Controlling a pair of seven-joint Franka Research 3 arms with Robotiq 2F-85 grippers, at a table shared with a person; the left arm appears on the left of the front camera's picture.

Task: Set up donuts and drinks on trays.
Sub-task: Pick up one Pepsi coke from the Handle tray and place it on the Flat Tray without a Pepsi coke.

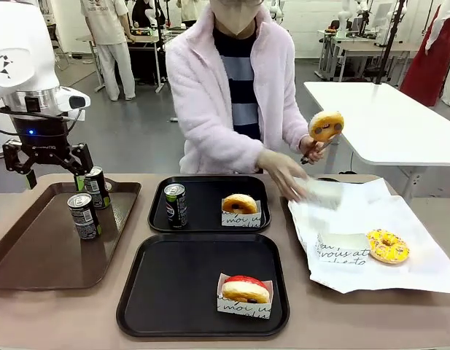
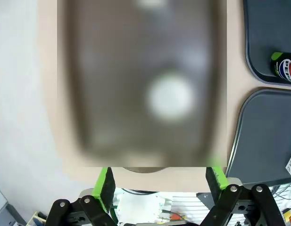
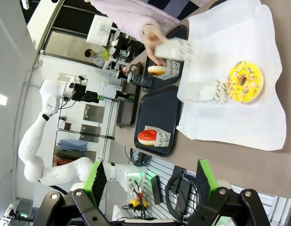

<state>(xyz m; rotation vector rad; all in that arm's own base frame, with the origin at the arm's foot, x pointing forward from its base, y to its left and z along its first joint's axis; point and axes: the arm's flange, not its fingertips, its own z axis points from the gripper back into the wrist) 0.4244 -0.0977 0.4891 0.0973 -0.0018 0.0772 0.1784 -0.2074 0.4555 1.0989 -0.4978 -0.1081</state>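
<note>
- Near black tray (image 1: 166, 284) carries a red donut (image 1: 245, 289) but no drink, so it looks unfinished.
- Far black tray (image 1: 206, 191) pairs can (image 1: 175, 204) with golden donut (image 1: 240, 203).
- Brown tray (image 1: 35, 255) stocks two spare cans (image 1: 84, 215); left gripper (image 1: 55, 173) hangs just above them, jaws wide, probably to fetch one.
- Right gripper (image 3: 150, 176) has its jaws wide, empty.
- Person's hand (image 1: 311, 148) raises a golden donut (image 1: 325, 125).

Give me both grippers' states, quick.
Left gripper: open, holding nothing, over the brown rectangular plastic tray.
Right gripper: open, holding nothing.
</note>
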